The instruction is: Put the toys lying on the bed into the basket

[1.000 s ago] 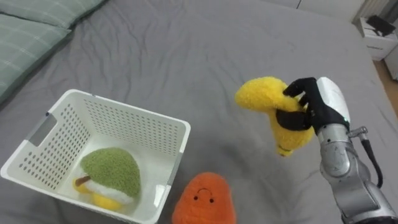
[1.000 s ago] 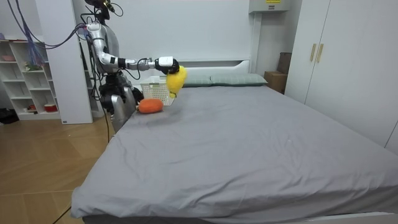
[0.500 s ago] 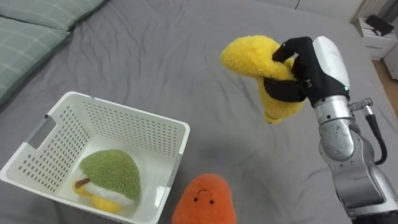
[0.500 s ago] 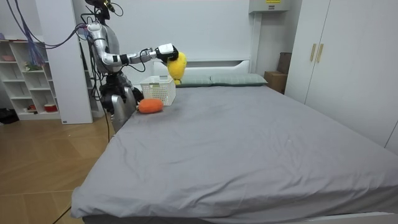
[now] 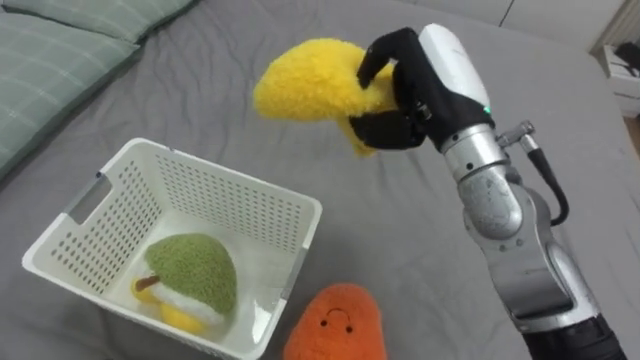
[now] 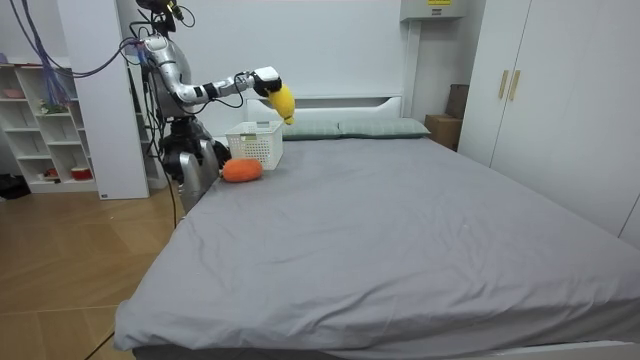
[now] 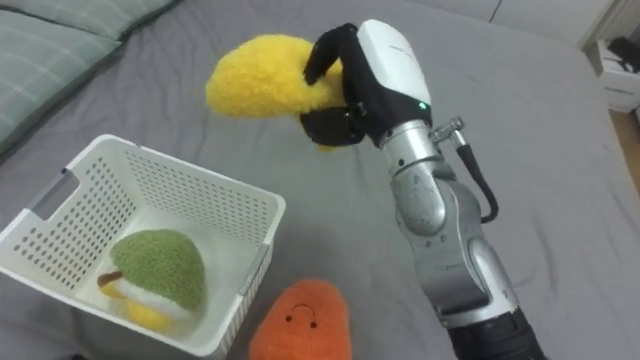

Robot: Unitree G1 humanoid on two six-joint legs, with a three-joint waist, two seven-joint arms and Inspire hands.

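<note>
My right hand (image 5: 415,85) (image 7: 362,80) is shut on a fluffy yellow plush toy (image 5: 300,82) (image 7: 258,75) and holds it in the air, above the far right edge of the white slotted basket (image 5: 200,215) (image 7: 60,235). Inside the basket lies a green plush toy (image 5: 192,280) (image 7: 155,268) with a yellow and white underside. An orange plush toy (image 5: 338,322) (image 7: 298,322) with a small face rests on the grey bed just right of the basket's near corner. In the room view I stand at the head corner of the bed, right arm (image 6: 225,86) raised over the basket (image 6: 254,145).
The grey bedsheet (image 5: 180,90) stretches wide around the basket. Green checked pillows (image 5: 60,50) lie at the upper left. A white bedside table (image 5: 625,65) stands at the upper right, beyond the bed's edge. Shelves (image 6: 40,130) stand behind me.
My right hand has lifted the yellow toy and carried it left, from beside the orange toy's side of the bed to above the basket's edge. The camera has shifted a little.
</note>
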